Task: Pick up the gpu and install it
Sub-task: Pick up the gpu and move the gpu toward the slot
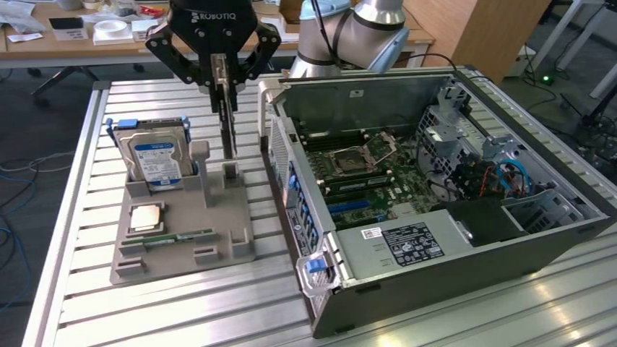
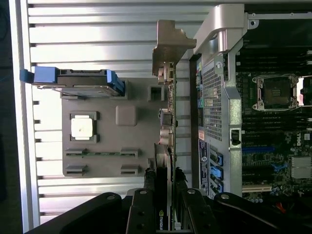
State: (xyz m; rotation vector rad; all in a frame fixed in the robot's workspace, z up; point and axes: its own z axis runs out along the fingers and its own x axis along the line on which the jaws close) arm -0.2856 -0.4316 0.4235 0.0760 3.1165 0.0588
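The gpu [image 1: 228,123] hangs on edge as a thin dark card, pinched at its upper end by my gripper [image 1: 224,76], which is shut on it. Its lower end hovers just above the slotted post of the grey parts holder [image 1: 183,249]. In the wrist view the gpu [image 2: 166,146] runs away from my gripper [image 2: 165,179], with its metal bracket [image 2: 170,44] at the far end. The card sits between the holder and the open computer case [image 1: 540,238]. Inside the case lies the motherboard [image 1: 362,173] with a blue slot [image 1: 352,204].
The holder also carries a silver hard drive with a blue label [image 1: 154,159], a CPU [image 1: 147,217] and a green RAM stick [image 1: 178,237]. The case's rear wall [image 2: 219,97] stands close beside the card. Everything rests on a slatted aluminium table [image 1: 193,311].
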